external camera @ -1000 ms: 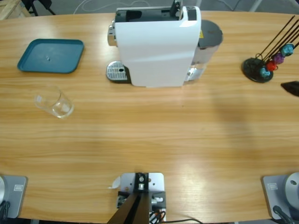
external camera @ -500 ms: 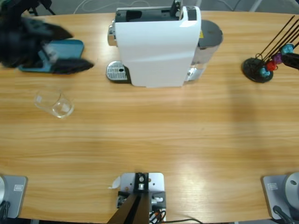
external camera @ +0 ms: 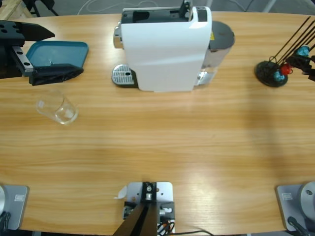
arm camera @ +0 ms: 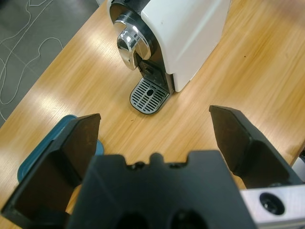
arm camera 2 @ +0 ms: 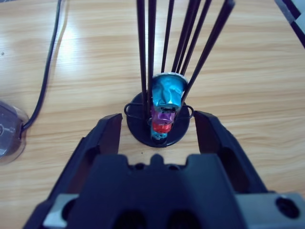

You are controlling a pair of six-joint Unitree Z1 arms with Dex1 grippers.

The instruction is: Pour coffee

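I cannot tell if there is any coffee: the only cup is a clear glass [external camera: 56, 109] at the left of the table [external camera: 162, 147], and the brown wood shows through it, so any thin brown layer inside is too hard to make out. The glass stands alone, with nothing touching it. Just beyond it is a blue tray [external camera: 74, 49], and the left gripper [external camera: 66, 53] hangs over the tray with its two black jaws spread wide and nothing between them. Its arm is cut off by the left edge. In the left wrist view, this gripper [arm camera: 155, 117] looks toward the white coffee machine [arm camera: 186, 38] and the round metal grate [arm camera: 149, 96] under the shiny spout. From above, the machine [external camera: 165, 49] sits at the far middle of the table, and its grey tank [external camera: 221, 37] peeks out on the right, partly hidden. At the far right is a black capsule stand [external camera: 271, 73] with thin rods. The right gripper [external camera: 310, 66] is just beside it, mostly cut off by the right edge. In the right wrist view, its jaws [arm camera 2: 158, 119] are spread apart, holding nothing, with the stand [arm camera 2: 159, 129] seen between them. Blue, purple and red capsules [arm camera 2: 167, 95] are stacked in the stand.
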